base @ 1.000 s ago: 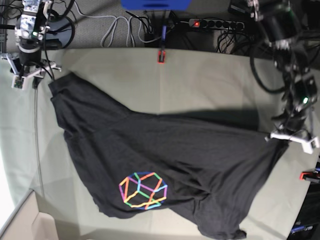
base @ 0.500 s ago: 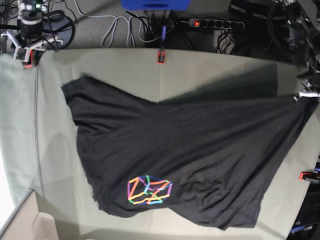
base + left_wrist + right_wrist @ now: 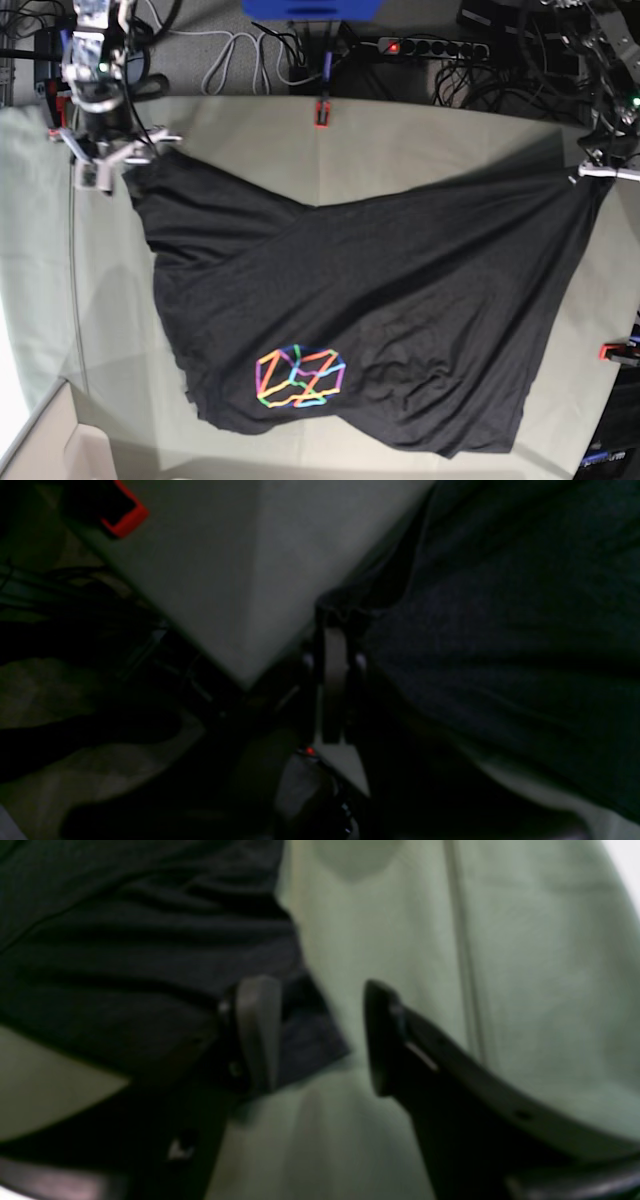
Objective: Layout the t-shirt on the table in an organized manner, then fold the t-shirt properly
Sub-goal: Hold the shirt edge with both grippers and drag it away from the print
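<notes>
The dark t-shirt [image 3: 370, 310] lies spread across the table [image 3: 420, 140], rainbow logo [image 3: 298, 378] facing up near the front. In the base view my left gripper [image 3: 592, 175] is at the right edge, shut on the shirt's right corner and holding it taut. The dark left wrist view shows the closed fingers [image 3: 335, 680] pinching the cloth [image 3: 500, 630]. My right gripper [image 3: 118, 165] is at the shirt's far-left corner. The right wrist view shows it open [image 3: 320, 1035], with the shirt corner [image 3: 310, 1040] lying between the jaws beside one finger [image 3: 255, 1030].
A red clamp [image 3: 322, 113] holds the table cloth at the far edge and another [image 3: 620, 351] at the right edge. A power strip [image 3: 430, 47] and cables lie behind the table. A pale box [image 3: 50, 445] is at the front left corner.
My right gripper has come from beyond the table's far-left corner down to the shirt's far-left corner. My left gripper has shifted a good way toward the far side, still gripping its corner.
</notes>
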Controlling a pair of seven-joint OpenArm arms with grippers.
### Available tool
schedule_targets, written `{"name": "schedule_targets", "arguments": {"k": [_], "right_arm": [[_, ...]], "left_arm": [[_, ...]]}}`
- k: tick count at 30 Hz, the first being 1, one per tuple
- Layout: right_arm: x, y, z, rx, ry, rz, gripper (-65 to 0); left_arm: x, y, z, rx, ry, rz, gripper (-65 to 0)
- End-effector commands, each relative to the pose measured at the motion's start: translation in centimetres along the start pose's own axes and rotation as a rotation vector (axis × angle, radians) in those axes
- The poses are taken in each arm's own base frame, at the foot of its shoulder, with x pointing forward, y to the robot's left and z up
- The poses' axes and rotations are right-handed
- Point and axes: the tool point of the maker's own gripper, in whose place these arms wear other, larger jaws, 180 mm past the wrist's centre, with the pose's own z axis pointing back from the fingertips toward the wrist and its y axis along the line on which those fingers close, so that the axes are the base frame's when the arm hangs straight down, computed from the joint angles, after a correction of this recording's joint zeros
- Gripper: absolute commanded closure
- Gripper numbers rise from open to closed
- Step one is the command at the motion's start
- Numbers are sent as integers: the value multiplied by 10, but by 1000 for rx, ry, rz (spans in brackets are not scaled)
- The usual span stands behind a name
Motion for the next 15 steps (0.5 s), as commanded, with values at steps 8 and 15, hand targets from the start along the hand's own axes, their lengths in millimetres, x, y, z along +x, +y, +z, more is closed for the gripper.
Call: {"name": "schedule_targets", "arguments": {"k": [8,15], "right_arm": [[43,1,-30,21,3,5,-323],[33,3,-46,27,72,-16,-422]], "left_arm": [[17,1,2,3,-48,-16,-2],[25,-2,1,3,-67,-11,-2]]}}
